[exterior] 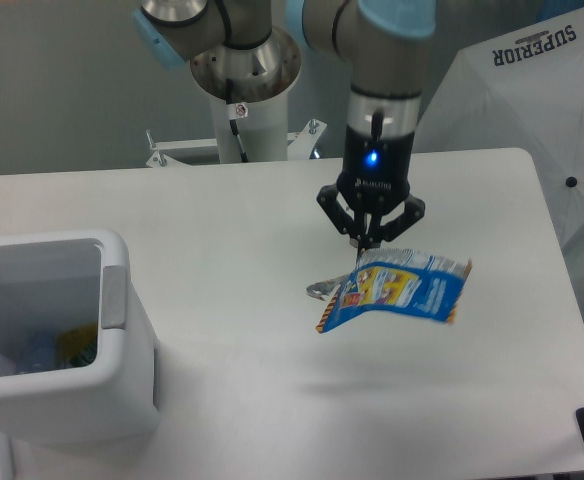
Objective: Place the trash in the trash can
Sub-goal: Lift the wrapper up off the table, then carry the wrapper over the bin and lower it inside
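A crinkled blue snack wrapper (397, 290) with yellow-red print hangs in the air above the table's right half, blurred by motion. My gripper (363, 243) is shut on the wrapper's upper left edge, pointing down at a tilt. The white trash can (122, 300) stands at the table's front left corner, well to the left of the gripper; something blue and yellow shows dimly inside it. The bottle cannot be made out clearly.
A white table (272, 210) carries everything. A grey-white umbrella-like cover (532, 90) marked SUPERIOR stands off the table's right back corner. The arm's base column (242, 110) rises behind the table's back edge.
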`<action>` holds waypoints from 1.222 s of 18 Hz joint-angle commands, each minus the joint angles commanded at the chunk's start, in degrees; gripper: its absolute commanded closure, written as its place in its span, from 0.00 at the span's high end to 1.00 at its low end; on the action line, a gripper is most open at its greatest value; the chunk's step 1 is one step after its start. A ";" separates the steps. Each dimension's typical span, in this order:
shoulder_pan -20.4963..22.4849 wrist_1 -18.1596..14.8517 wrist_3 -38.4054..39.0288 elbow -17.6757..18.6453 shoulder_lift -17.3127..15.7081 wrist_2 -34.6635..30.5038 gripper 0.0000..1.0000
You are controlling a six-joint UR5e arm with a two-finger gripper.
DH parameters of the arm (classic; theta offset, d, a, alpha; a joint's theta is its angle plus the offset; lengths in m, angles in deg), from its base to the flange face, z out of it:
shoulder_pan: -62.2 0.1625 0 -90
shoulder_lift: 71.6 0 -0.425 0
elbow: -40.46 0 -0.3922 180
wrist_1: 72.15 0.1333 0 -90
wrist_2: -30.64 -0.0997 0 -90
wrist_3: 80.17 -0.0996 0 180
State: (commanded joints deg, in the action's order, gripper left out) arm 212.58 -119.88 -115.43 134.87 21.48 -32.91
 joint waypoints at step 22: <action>-22.50 5.81 -5.95 -5.90 3.42 0.00 0.00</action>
State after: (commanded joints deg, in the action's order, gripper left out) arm 190.08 -114.07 -121.37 128.96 24.90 -32.90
